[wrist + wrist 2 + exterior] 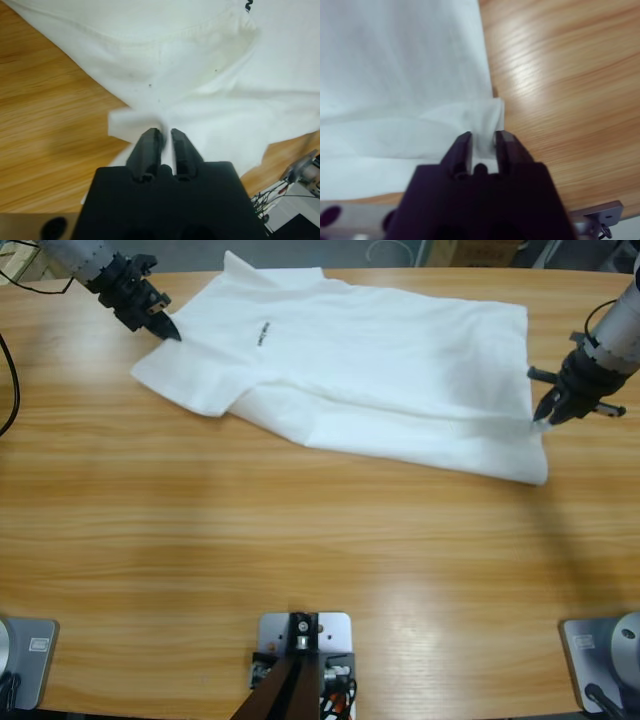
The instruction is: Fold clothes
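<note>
Right now the T-shirt (370,370) lies spread across the far half of the counter (300,540), with its tiny dark logo (262,335) facing up and its long lower edge folded over into a soft ridge. My left hand (165,328) is at the shirt's sleeve end, its two black jaws nearly together, pinching a small fold of white cloth (135,122) between their tips; the sleeve hem (175,35) runs just beyond that fold. My right hand (545,415) is at the opposite, bottom-hem end of the shirt, jaws closed on a bunched corner of fabric (487,117) that rises between them. Beside that hand, on its outer side, bare wood shows; on its inner side the shirt stretches away flat. Both hands sit low, at the cloth, well apart from each other, with the whole garment between them.
</note>
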Available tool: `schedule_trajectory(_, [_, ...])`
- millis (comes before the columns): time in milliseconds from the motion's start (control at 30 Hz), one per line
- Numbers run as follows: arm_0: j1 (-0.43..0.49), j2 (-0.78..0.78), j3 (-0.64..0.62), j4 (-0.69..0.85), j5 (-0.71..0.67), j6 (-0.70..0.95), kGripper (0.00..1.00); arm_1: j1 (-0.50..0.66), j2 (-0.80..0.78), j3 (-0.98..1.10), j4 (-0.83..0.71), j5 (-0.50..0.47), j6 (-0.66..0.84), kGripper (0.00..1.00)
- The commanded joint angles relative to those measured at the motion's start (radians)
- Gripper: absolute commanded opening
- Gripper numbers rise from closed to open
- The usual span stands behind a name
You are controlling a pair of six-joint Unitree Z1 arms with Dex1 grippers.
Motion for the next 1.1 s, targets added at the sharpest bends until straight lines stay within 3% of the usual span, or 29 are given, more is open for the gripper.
schedule_trajectory(33, [-0.009,0.058,-0.018,0.025,-0.015,0.011,0.996,-0.004,0.031,-0.125,0.104,-0.056,-0.038,1.000])
schedule_trajectory(467, [-0.006,-0.050,0.057,0.030,-0.007,0.029,0.991,0.279,0.014,-0.229,0.193,-0.032,0.010,1.000])
schedule_trajectory(800, [0.005,-0.079,0.208,-0.001,0.010,0.041,0.987,0.289,-0.111,-0.004,0.091,0.011,0.031,1.000])
schedule_trajectory(1100, [0.002,-0.037,0.192,-0.013,0.016,0.039,0.987,0.289,-0.127,0.025,0.085,0.017,0.033,1.000])
